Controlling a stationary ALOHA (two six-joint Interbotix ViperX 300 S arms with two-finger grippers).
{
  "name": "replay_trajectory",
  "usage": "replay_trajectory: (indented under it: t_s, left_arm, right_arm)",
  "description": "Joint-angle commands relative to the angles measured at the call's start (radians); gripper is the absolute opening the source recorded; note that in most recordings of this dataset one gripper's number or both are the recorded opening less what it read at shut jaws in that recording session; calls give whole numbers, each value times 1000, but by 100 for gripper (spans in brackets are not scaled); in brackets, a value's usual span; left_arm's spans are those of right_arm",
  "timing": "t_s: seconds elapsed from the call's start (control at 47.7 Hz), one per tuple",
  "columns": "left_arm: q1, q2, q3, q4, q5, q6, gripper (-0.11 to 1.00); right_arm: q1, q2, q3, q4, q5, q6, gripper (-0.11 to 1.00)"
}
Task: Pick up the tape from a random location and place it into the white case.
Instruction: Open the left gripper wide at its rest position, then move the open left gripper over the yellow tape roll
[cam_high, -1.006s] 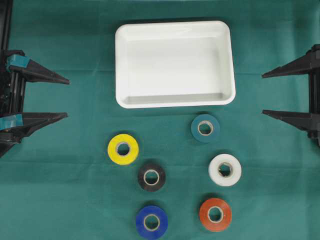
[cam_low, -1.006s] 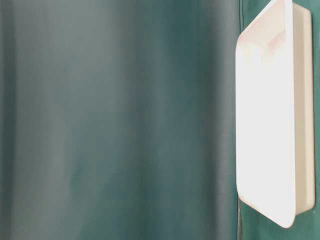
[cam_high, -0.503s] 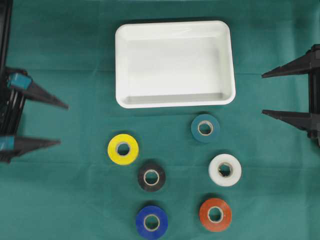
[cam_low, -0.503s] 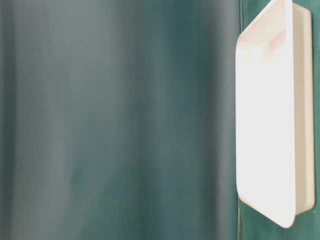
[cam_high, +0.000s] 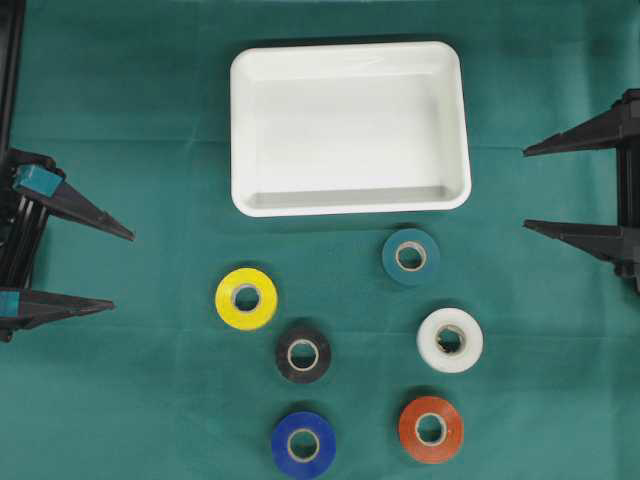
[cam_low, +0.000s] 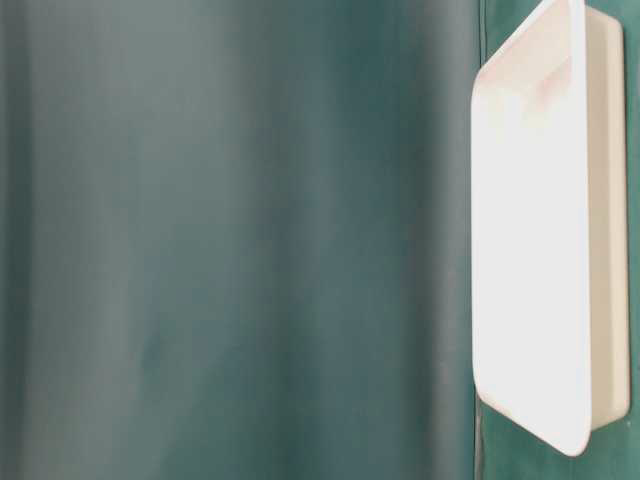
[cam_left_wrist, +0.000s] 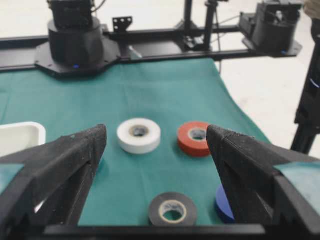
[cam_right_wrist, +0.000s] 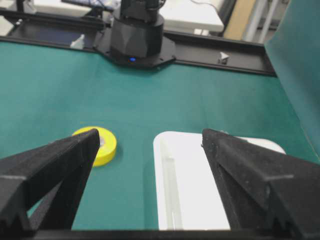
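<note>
- The left gripper (cam_high: 122, 270) is at the left edge of the overhead frame, its jaws spread wide apart with nothing between them, its tips aimed toward the lower right.
- The right gripper (cam_high: 526, 188) is at the right edge, jaws likewise wide apart and holding nothing, pointing level toward the centre.
- Six tape rolls lie flat on the green tabletop (cam_high: 130, 120) in the lower middle of the frame, all apart from each other and from both grippers: yellow tape (cam_high: 246, 298), black tape (cam_high: 303, 353), blue tape (cam_high: 303, 444), teal tape (cam_high: 411, 257), white tape (cam_high: 450, 340), orange tape (cam_high: 431, 429).
- The white case (cam_high: 238, 130) sits in the upper middle of the frame, above the rolls, with no tape in it.
- The teal tape lies nearest the case, just below its lower right corner.
</note>
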Motion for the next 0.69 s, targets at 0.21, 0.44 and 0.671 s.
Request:
replay_trajectory:
  t_s: [0.21,0.44,0.671]
  left_arm:
    - [6,130,-89,0,-25,14,99]
    - [6,284,-201,2,-11,23,99]
    - [6,344,-245,2,18,34,99]
  right_arm:
    - [-2,8,-23,0,-9,0,92]
    - [0,9,-23,0,-5,0,92]
    - [-2,9,-23,0,-3,0,92]
